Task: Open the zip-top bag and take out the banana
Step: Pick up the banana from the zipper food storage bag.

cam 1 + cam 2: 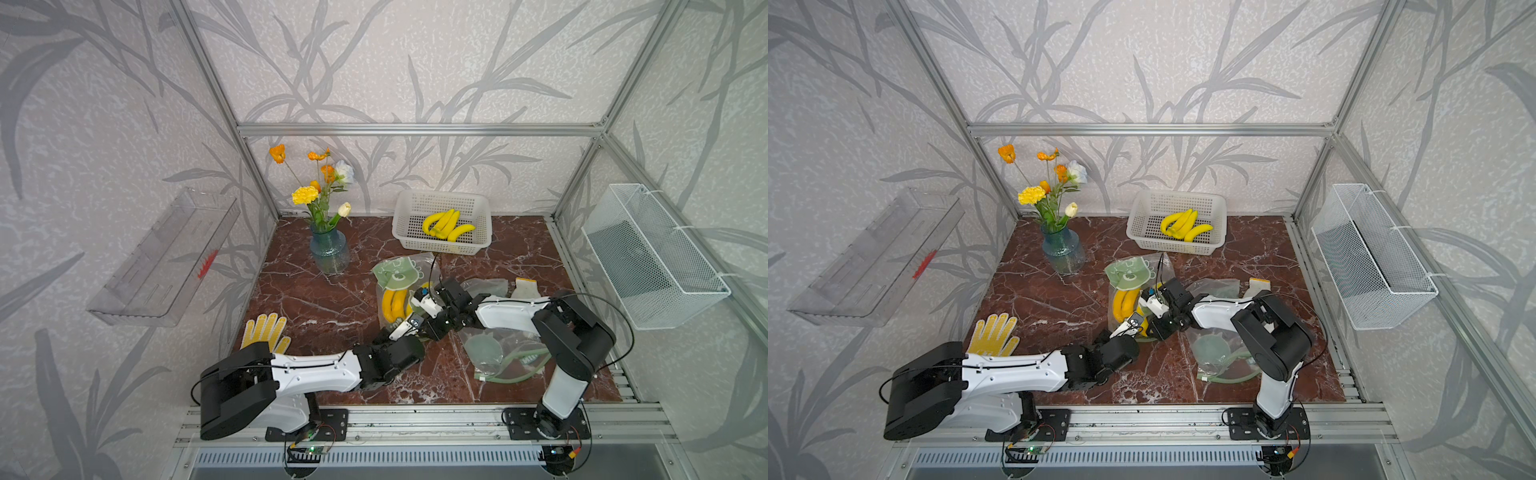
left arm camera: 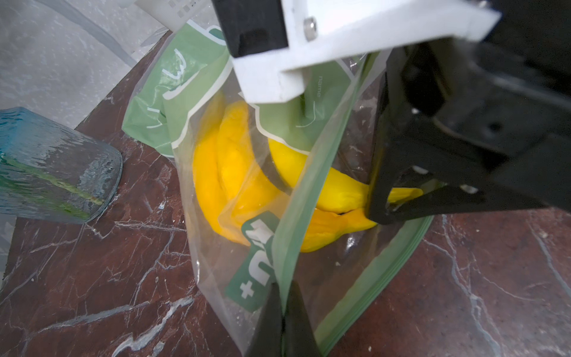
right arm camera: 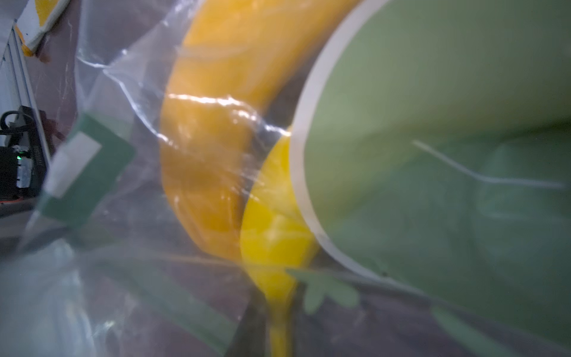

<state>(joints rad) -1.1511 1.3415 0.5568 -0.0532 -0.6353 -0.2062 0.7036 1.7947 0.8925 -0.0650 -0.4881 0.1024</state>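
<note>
- Where your left arm stretches in from the near rail, the left gripper point(image 2: 282, 296) is pinched fully together on the green zip rim of the zip-top bag point(image 2: 213, 256), with no gap between its fingers.
- Just beside that arm, at the front left of the marble table point(image 1: 311, 303), you have a yellow-dotted work glove point(image 1: 266, 330) lying flat.
- Under your right arm's forearm sits a heap of other clear, green-printed bags point(image 1: 498, 357).
- A little further in, the zip-top bag's mouth gapes and the right gripper point(image 2: 398, 201) reaches into it. Its jaws stand narrowly apart on either side of the stem end of the banana point(image 2: 234, 173).
- In the right wrist view the stem runs down between the dark fingers point(image 3: 256, 327), but it is too blurred for you to tell whether they press on it.
- The banana is inside the bag, mostly behind clear plastic, with only its stem end at the mouth. In both top views the bag lies mid-table point(image 1: 399, 274) point(image 1: 1129, 274).
- Beyond it, to the left, stands a blue glass vase point(image 1: 329, 255) of flowers point(image 1: 307, 195).
- Farthest from you, near the back wall, a white plastic basket point(image 1: 440, 247) holds loose bananas point(image 1: 446, 224).
</note>
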